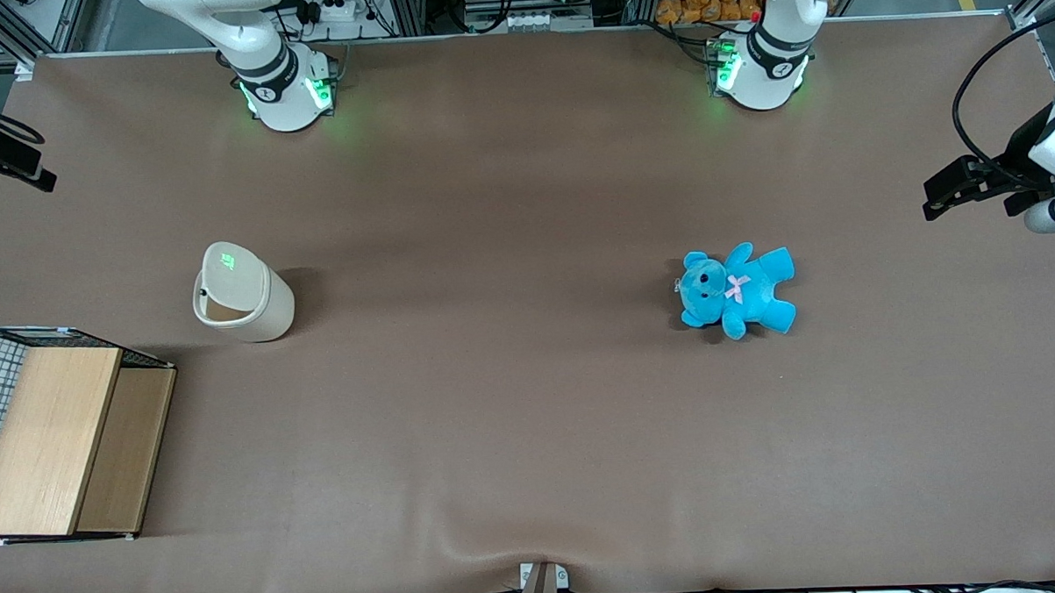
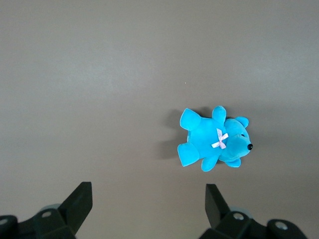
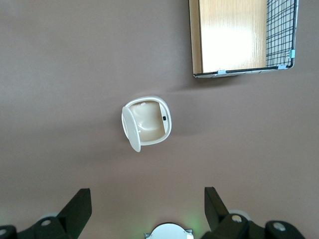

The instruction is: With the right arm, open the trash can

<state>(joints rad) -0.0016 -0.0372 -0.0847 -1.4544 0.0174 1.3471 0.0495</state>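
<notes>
The trash can point(image 1: 245, 296) is a small cream-white bin standing on the brown table toward the working arm's end. Its flip lid point(image 3: 131, 129) is tipped up on edge, and the hollow inside point(image 3: 149, 122) shows. My right gripper point(image 3: 147, 194) hangs high over the table, well apart from the bin, open wide with nothing between its fingers. In the front view this gripper point(image 1: 14, 163) shows as a black piece at the table's working-arm end, farther from the front camera than the bin.
A wire basket with a wooden top point(image 1: 59, 440) point(image 3: 234, 35) stands beside the bin, nearer the front camera. A blue teddy point(image 1: 738, 289) point(image 2: 214, 139) lies toward the parked arm's end. The working arm's base point(image 1: 283, 90) stands at the table's back edge.
</notes>
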